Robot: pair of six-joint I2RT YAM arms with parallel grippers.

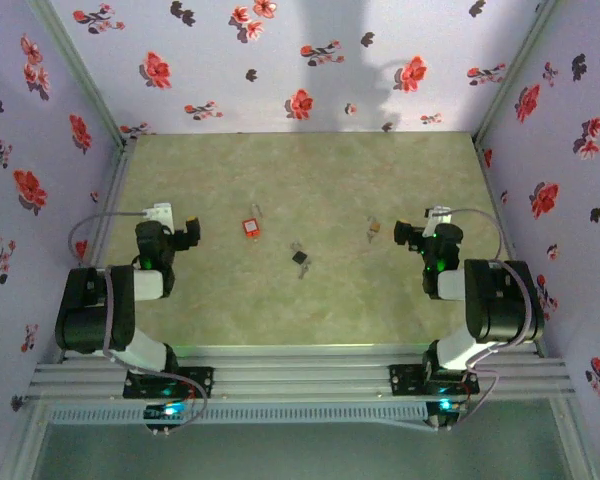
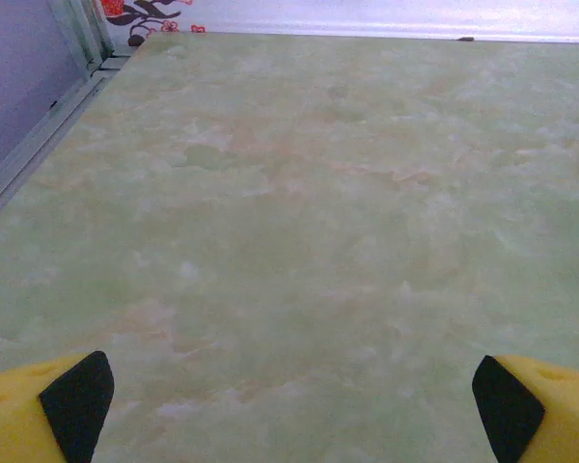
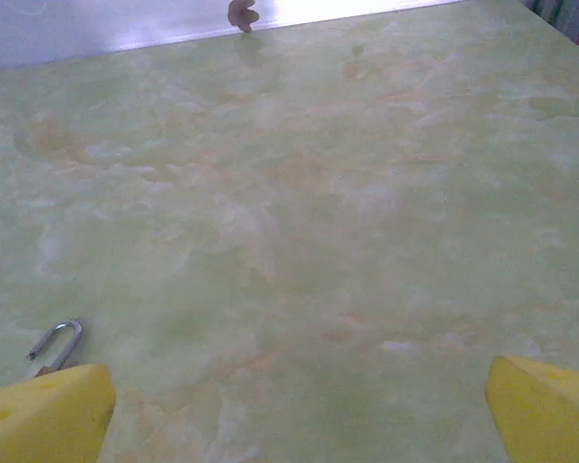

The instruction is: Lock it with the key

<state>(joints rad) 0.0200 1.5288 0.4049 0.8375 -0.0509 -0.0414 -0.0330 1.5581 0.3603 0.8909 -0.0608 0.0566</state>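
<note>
A small red padlock (image 1: 251, 226) lies on the green marbled table (image 1: 310, 180), left of centre. A small black piece with metal bits (image 1: 300, 258), too small to tell whether key or lock, lies near the middle. A brownish padlock (image 1: 373, 229) lies just left of my right gripper (image 1: 408, 237); its silver shackle (image 3: 58, 342) peeks out beside the left yellow finger (image 3: 48, 415). My right gripper (image 3: 299, 400) is open over bare table. My left gripper (image 1: 188, 236) rests left of the red padlock, and in its wrist view this gripper (image 2: 289, 405) is open with nothing between the fingers.
Flowered walls (image 1: 280, 60) close the table on three sides. A metal frame rail (image 2: 39, 145) runs along the left edge. The arm bases sit on a rail (image 1: 300, 375) at the near edge.
</note>
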